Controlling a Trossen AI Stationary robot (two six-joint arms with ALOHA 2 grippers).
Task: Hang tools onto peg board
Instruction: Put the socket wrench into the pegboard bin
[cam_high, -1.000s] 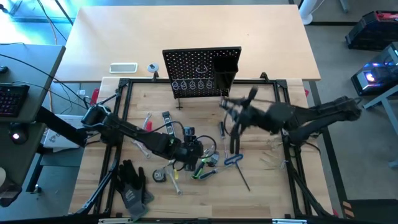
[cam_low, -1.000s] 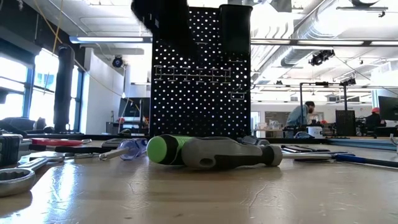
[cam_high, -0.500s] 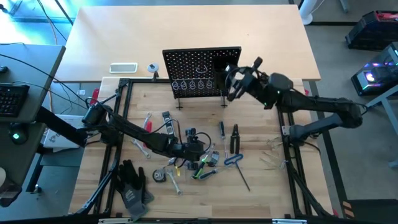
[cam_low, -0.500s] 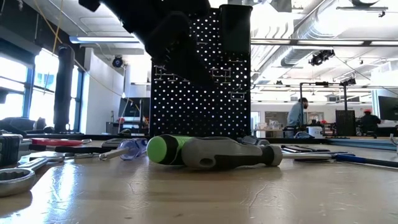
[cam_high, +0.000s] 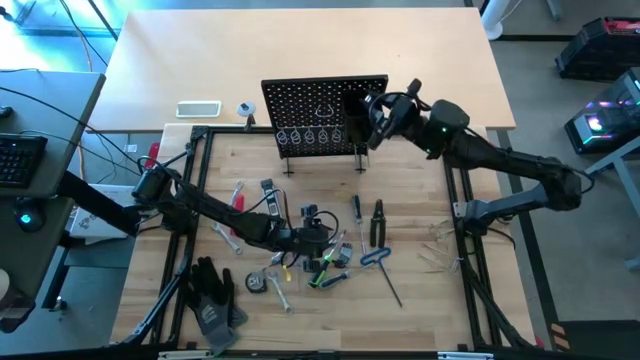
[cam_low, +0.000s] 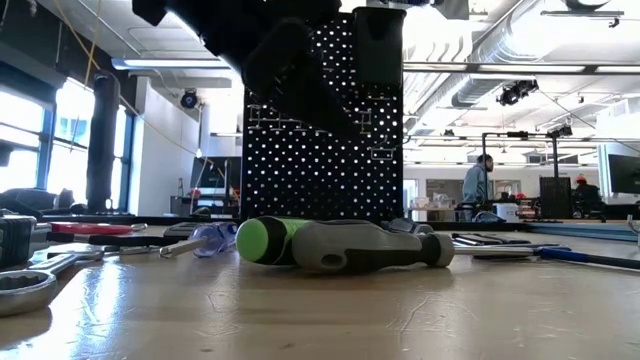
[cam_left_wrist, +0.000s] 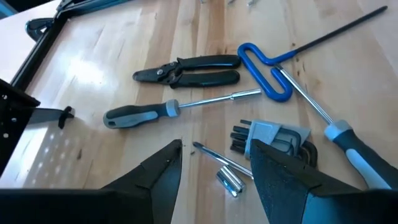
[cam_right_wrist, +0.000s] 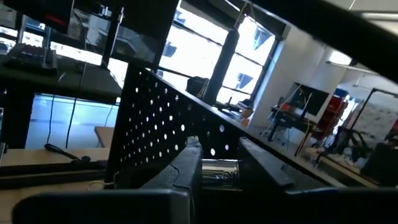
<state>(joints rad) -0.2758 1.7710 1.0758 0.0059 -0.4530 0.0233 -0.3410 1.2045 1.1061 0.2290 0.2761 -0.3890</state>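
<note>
The peg board (cam_high: 325, 115) stands upright at the table's far side, with wire rings and a black box bin (cam_high: 362, 112). My right gripper (cam_high: 375, 112) is up beside that bin, shut on a silver metal tool (cam_right_wrist: 219, 169). My left gripper (cam_left_wrist: 217, 165) hangs open, low over the pile of tools at the table's middle (cam_high: 320, 245). A small silver-tipped bit (cam_left_wrist: 227, 177) lies on the wood below its fingertips. Black pliers (cam_left_wrist: 186, 68), a grey-handled screwdriver (cam_left_wrist: 143, 113), a blue hex key (cam_left_wrist: 267, 74) and a folding key set (cam_left_wrist: 273, 140) lie flat ahead of it. My right gripper pinches the silver tool's shiny shank (cam_right_wrist: 219, 169) between its two fingers (cam_right_wrist: 186, 168). The fingers lie about level, coming from the table's right toward the peg board. The tool is lifted clear of the table; which tool it is and how its ends hang is hidden.
A green-handled screwdriver (cam_low: 340, 243) lies near the front, a wrench (cam_low: 25, 285) to its left. Black gloves (cam_high: 212, 295) lie at the near left. A white flat device (cam_high: 198, 109) sits behind the frame, left of the peg board. People move in the room beyond.
My right gripper has swung with the silver tool from above the table's middle right toward the far edge, up to the peg board's bin, rolling as it went. My left gripper has sunk a little and tipped down toward the tool pile, still open.
</note>
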